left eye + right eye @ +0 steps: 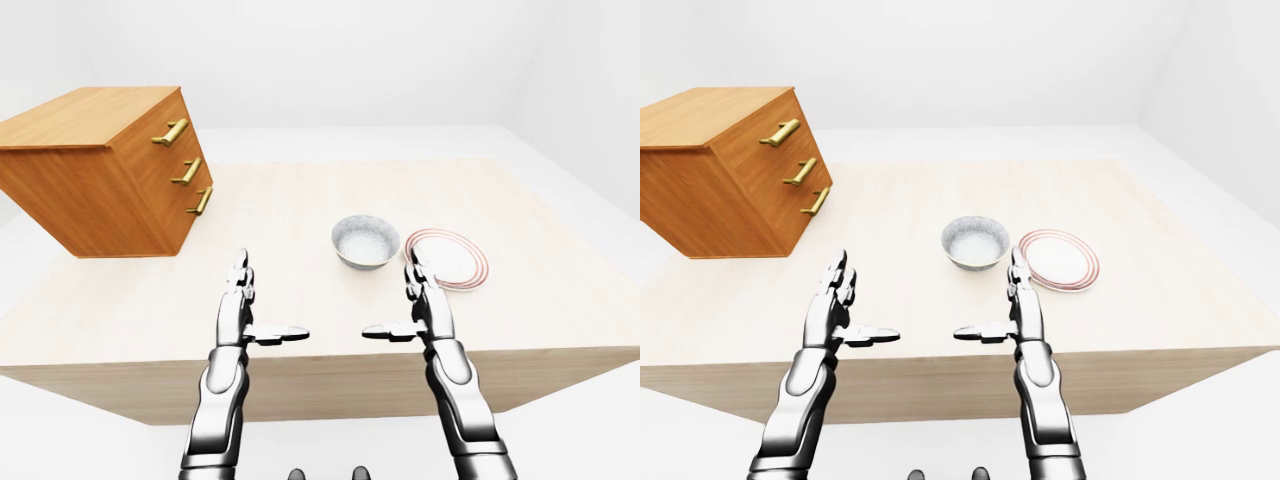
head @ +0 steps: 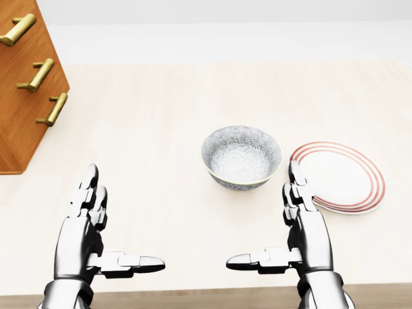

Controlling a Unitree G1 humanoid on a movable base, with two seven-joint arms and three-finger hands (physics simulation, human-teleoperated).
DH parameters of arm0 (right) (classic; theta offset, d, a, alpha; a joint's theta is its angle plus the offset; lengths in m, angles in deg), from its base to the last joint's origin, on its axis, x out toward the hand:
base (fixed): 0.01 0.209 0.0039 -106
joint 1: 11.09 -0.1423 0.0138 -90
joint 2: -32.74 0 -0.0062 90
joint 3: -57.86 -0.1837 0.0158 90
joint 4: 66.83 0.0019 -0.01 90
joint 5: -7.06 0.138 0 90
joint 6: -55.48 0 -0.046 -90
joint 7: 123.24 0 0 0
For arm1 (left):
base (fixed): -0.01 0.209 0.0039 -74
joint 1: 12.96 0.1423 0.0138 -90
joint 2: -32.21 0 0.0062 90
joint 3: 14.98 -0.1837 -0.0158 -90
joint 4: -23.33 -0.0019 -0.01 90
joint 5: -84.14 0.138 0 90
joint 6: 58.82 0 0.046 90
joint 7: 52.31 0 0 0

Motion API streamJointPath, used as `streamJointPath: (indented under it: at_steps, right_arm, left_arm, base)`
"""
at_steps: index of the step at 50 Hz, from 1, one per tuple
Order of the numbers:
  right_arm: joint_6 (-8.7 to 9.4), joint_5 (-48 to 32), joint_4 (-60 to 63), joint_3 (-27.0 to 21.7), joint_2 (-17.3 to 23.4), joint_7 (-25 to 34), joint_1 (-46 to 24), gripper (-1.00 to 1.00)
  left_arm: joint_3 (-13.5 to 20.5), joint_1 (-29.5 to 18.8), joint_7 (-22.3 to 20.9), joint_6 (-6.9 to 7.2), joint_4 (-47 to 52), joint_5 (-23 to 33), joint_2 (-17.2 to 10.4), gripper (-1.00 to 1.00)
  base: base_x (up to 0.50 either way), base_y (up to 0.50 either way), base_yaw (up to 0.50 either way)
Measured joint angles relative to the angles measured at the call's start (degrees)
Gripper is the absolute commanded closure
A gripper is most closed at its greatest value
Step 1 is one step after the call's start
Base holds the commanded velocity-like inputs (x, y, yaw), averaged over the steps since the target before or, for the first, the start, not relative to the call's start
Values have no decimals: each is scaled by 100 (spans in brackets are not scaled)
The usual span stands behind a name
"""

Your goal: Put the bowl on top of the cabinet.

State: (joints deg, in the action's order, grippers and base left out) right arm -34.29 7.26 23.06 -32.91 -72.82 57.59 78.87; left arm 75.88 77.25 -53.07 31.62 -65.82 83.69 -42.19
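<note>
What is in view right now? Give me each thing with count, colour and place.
cabinet: 1, orange-brown wood, on the table at the upper left of the left-eye view, nothing on its top
handles: 3, brass, in a row on the cabinet's drawer face
bowl: 1, grey-white with a fine pattern, upright and empty, mid-table in the head view
plate: 1, white with red rings at the rim, flat on the table just right of the bowl
table: 1, pale wood, carries everything above
left hand: 1, silver, fingers open, lower left of the head view, holding nothing
right hand: 1, silver, fingers open, lower right of the head view, below the gap between bowl and plate, holding nothing
</note>
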Motion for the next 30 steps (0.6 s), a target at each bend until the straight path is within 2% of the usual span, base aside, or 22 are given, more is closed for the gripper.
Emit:
streamJointPath:
  at_steps: [11, 14, 16, 17, 18, 25, 30]
  right_arm:
    - [-36, -69, -139, -95, 60, 41, -18, -100]
    - [97, -81, 57, -144, 87, 38, -4, -100]
    - [281, -81, 317, -208, 118, 34, -2, -100]
    - [400, -89, 481, -246, 138, 32, -7, -100]
    - [476, -92, 648, -288, 157, 33, -12, -100]
    - [476, -28, 2060, -729, 296, 113, -51, -100]
    - [476, 304, 3083, -1422, 419, 199, -59, -100]
  left_arm:
    - [101, 72, -79, 184, 332, -51, -43, -100]
    - [161, 72, -94, 274, 466, -96, -65, -100]
    - [245, 58, -96, 394, 626, -143, -100, -100]
    - [309, 40, -95, 456, 720, -173, -128, -100]
    - [384, 18, -94, 456, 824, -215, -158, -100]
    - [1063, -152, -19, 456, 1767, -588, -415, -100]
    - [1606, -232, 101, 456, 2316, -948, -587, -100]
  base:
    - [0, 0, 0]
    - [0, 0, 0]
    - [0, 0, 0]
    - [0, 0, 0]
    - [0, 0, 0]
    - [0, 0, 0]
    - [0, 0, 0]
